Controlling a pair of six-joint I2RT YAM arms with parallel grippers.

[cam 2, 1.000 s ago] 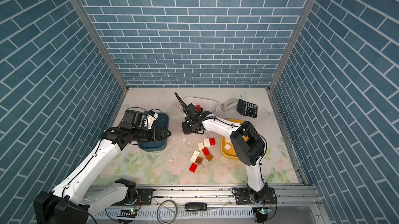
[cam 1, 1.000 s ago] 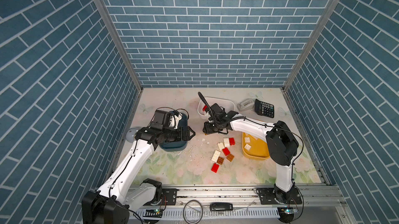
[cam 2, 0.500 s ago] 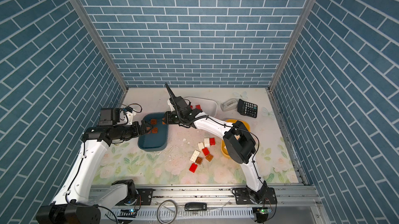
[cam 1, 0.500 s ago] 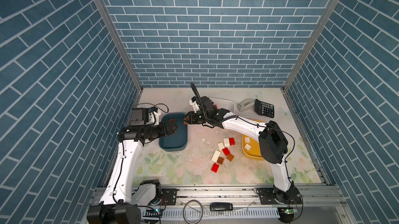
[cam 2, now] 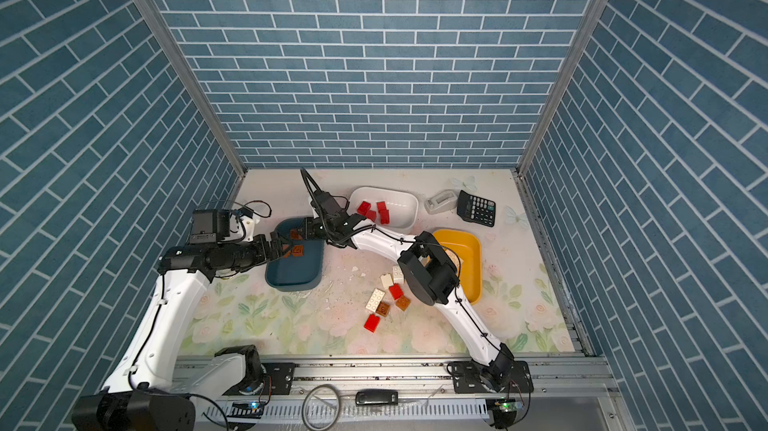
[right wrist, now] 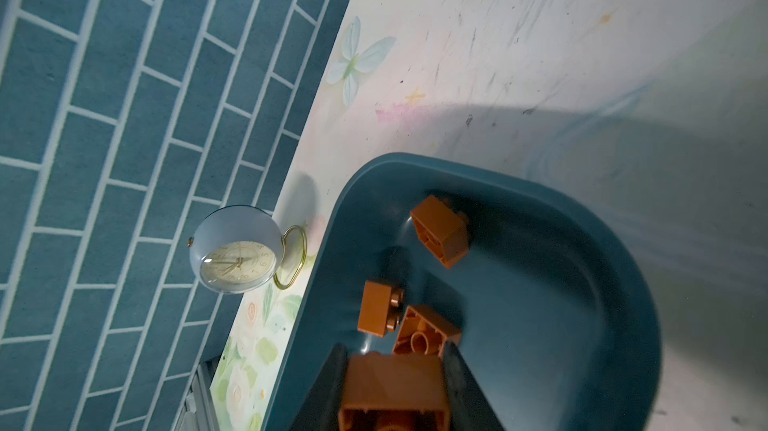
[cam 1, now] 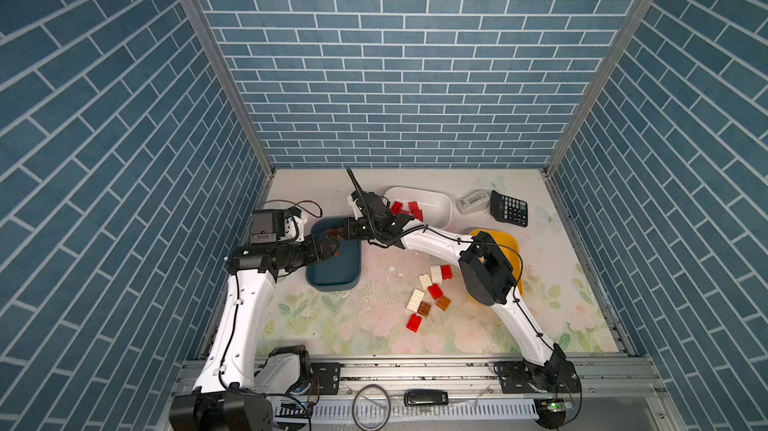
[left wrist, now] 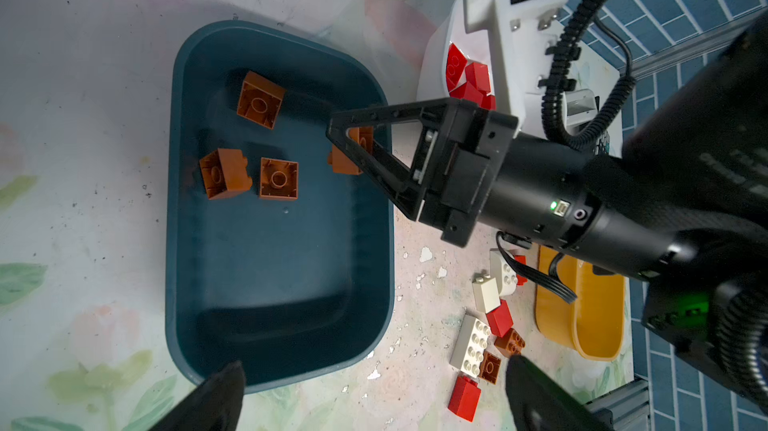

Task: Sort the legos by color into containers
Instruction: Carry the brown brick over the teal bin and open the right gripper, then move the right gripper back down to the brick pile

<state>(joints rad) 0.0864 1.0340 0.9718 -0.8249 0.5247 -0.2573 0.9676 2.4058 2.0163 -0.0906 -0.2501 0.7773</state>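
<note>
My right gripper (cam 1: 338,234) (right wrist: 395,370) is shut on a brown lego (right wrist: 392,391) (left wrist: 353,157) and holds it over the far end of the dark teal container (cam 1: 332,283) (left wrist: 174,200). Three brown legos (left wrist: 261,100) (left wrist: 224,173) (left wrist: 278,178) lie inside that container. My left gripper (cam 1: 329,248) (left wrist: 374,387) is open and empty over its left part. Red legos (cam 1: 409,208) lie in the white container (cam 1: 436,202). The yellow container (cam 1: 509,242) is partly hidden by the right arm. Loose red, white and brown legos (cam 1: 428,296) (left wrist: 471,343) lie on the mat.
A grey tape dispenser (cam 1: 471,201) and a black calculator (cam 1: 509,208) stand at the back right. A small round clock (right wrist: 237,250) sits by the left wall near the teal container. White crumbs (cam 1: 392,269) are scattered on the mat between the containers.
My right gripper carried the brown lego left from beside the white container to over the teal one. The left arm drew back to the left, uncovering the teal container.
</note>
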